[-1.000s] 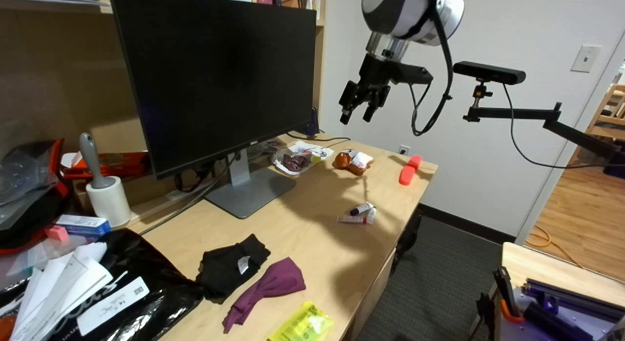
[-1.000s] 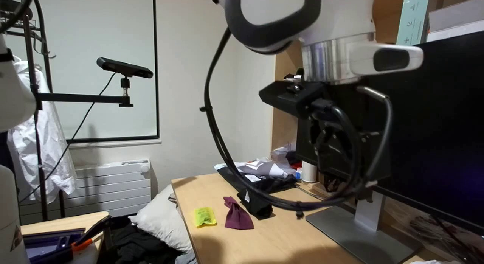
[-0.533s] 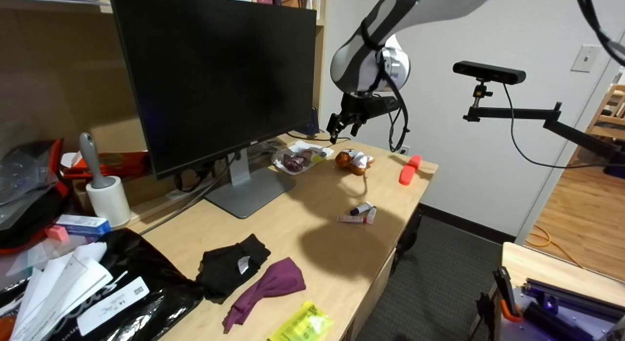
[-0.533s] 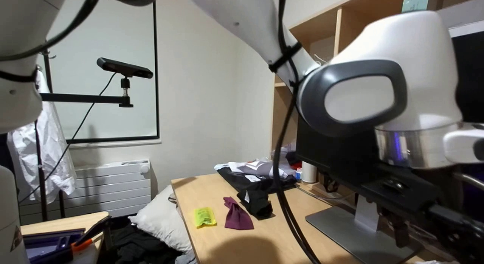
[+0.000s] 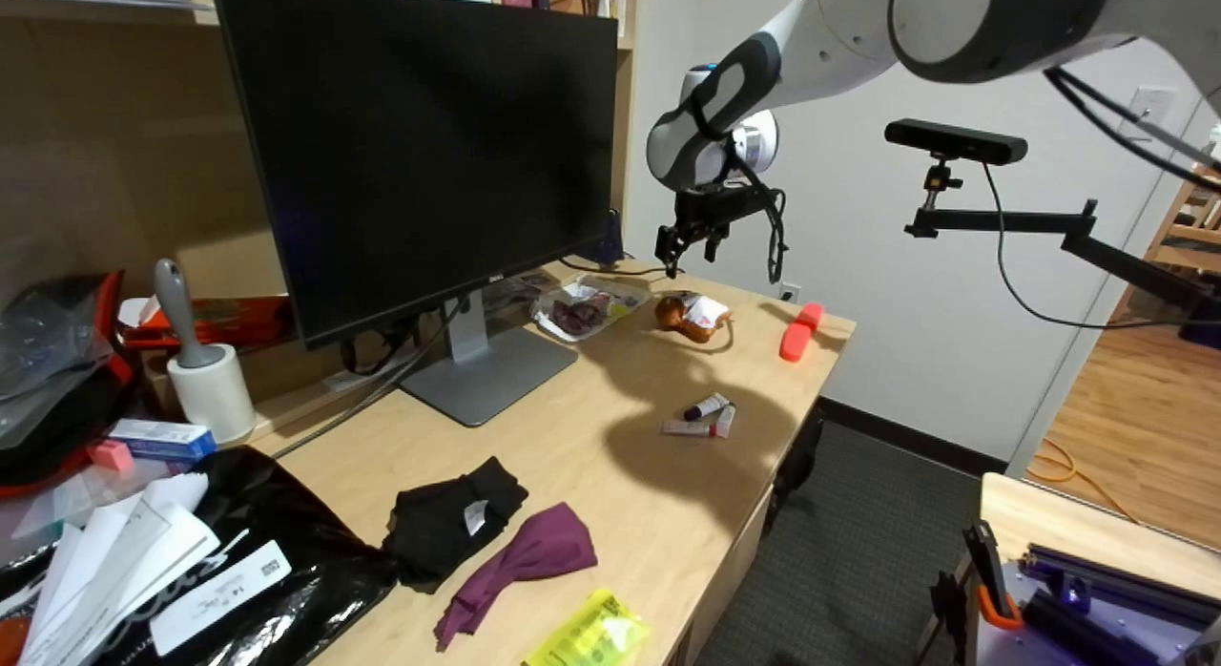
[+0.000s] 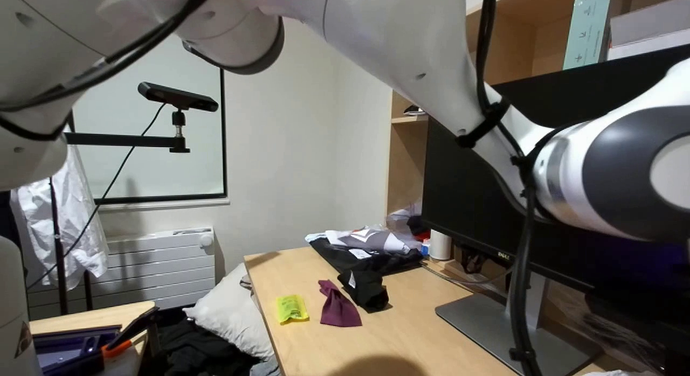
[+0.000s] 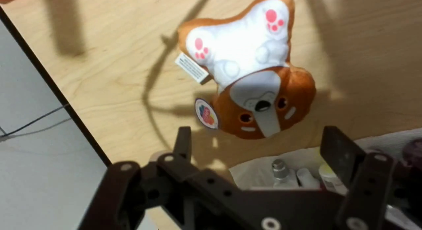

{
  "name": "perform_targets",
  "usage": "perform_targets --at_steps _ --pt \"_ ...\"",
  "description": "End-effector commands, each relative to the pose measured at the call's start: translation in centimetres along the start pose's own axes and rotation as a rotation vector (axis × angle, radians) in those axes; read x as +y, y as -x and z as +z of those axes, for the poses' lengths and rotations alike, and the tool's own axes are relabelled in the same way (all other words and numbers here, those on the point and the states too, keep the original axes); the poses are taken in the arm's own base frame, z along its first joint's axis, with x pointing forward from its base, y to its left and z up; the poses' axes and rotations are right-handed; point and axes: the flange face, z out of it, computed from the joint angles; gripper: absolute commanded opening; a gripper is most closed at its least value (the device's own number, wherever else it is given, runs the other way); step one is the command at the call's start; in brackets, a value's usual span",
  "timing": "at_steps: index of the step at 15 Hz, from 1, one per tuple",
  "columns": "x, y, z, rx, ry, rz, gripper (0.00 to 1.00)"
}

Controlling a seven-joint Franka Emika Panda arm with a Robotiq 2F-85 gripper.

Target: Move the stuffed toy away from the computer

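Orange and white, the small plush dog [image 7: 254, 55] lies face up near the large black flat-screen monitor [image 5: 420, 160]; it should prove light and squashy, best pinched at the neck. Above it the black two-fingered gripper [image 7: 258, 139] gapes wide, holding nothing. Smooth pale wood forms the desk [image 5: 548, 447] beneath; a white wall [image 5: 858, 218] stands beyond.

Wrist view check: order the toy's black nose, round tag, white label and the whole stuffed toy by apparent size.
1. Stuffed toy, by far.
2. Round tag and white label: too alike to rank.
3. Black nose, smallest.
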Motion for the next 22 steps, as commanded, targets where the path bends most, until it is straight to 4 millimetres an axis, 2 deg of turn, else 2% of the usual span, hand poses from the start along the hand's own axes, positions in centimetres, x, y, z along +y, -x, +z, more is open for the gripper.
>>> perform_targets --at_steps 1,6,9,10,13,15,18,22 --pt "1.4 -1.7 0.8 -0.145 0.042 0.047 1.00" --pt "2.4 -1.5 2.2 -0.364 0.060 0.073 1.00" --pt "3.4 -1.9 2.3 -0.349 0.093 0.058 1.00" --pt "2.5 -1.1 2.3 -0.362 0.060 0.051 1.00" --pt "3.1 -1.4 2.5 -0.354 0.078 0.047 1.00" --pt "2.2 -1.3 2.7 -0.373 0.069 -0.113 1.00" --pt "1.1 -1.1 3.4 -0.405 0.051 -0.255 1.00" --pt "0.5 -1.0 4.3 -0.436 0.063 -0.452 1.00"
